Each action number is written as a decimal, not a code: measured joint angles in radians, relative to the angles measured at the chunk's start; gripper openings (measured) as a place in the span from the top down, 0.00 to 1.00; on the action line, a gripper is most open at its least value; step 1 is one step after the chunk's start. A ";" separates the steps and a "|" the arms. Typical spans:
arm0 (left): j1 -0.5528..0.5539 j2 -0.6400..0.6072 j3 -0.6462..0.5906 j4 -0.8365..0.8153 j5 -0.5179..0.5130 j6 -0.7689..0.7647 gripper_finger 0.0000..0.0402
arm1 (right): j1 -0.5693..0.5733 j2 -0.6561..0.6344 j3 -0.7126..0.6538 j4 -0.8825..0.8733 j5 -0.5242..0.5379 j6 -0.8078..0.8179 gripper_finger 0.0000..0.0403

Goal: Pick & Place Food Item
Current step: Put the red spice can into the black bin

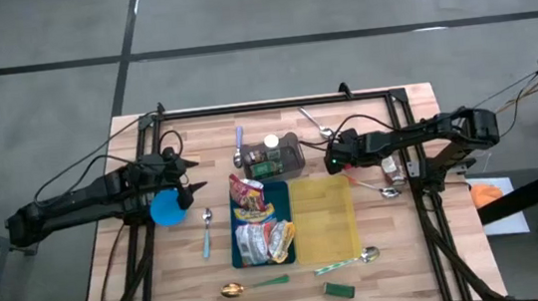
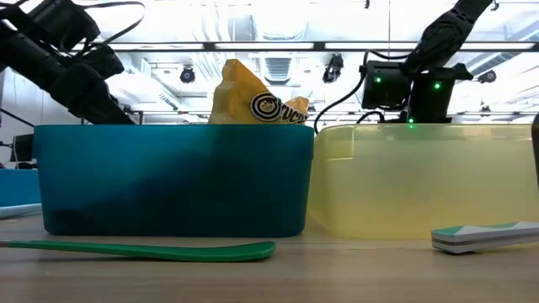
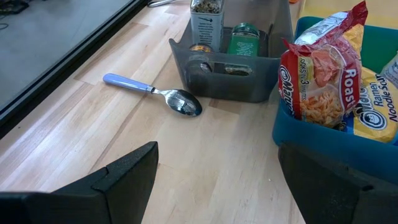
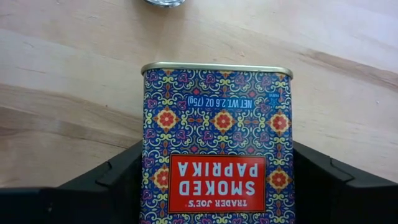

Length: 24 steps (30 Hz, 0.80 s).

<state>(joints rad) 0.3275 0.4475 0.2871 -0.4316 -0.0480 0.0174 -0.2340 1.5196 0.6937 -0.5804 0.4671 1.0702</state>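
Note:
A blue-patterned smoked paprika tin [image 4: 217, 143] with a red label sits between the fingers of my right gripper [image 4: 217, 186], which stands just beyond the yellow bin's [image 1: 324, 220] far end [image 1: 333, 162]. The blue bin [image 1: 248, 255] beside it holds several noodle packets [image 3: 323, 81], one leaning upright against its far wall. My left gripper [image 3: 217, 186] hovers open over bare wood left of the blue bin [image 1: 193, 187], holding nothing. In the low view the bins hide both grippers' fingertips. My right gripper has the tin pinched between its two fingers, one on each long narrow side [image 4: 149, 174], at the label end. The fingers slant down from the table's right and lie along the tin, its gold-rimmed end [image 4: 217, 67] pointing away. Whether it is clear of the table I cannot tell.
A grey caddy [image 1: 272, 158] with spice jars stands at the far middle, a blue-handled spoon [image 3: 155, 93] left of it. A blue cup [image 1: 167, 208] sits under my left arm. Spoons [image 1: 370, 254], a green spoon [image 2: 143, 248] and a small green block [image 1: 339, 289] lie near the front.

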 joint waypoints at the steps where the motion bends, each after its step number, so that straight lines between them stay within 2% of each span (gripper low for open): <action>1: 0.000 0.000 0.000 0.000 0.000 0.000 0.16 | 0.000 0.000 0.000 0.000 0.000 0.000 0.32; 24: 0.000 0.000 0.000 0.000 0.000 0.000 0.16 | 0.000 0.000 0.000 0.009 -0.001 -0.001 0.30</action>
<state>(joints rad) 0.3275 0.4477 0.2871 -0.4316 -0.0479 0.0173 -0.2340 1.5196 0.6937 -0.5713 0.4664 1.0689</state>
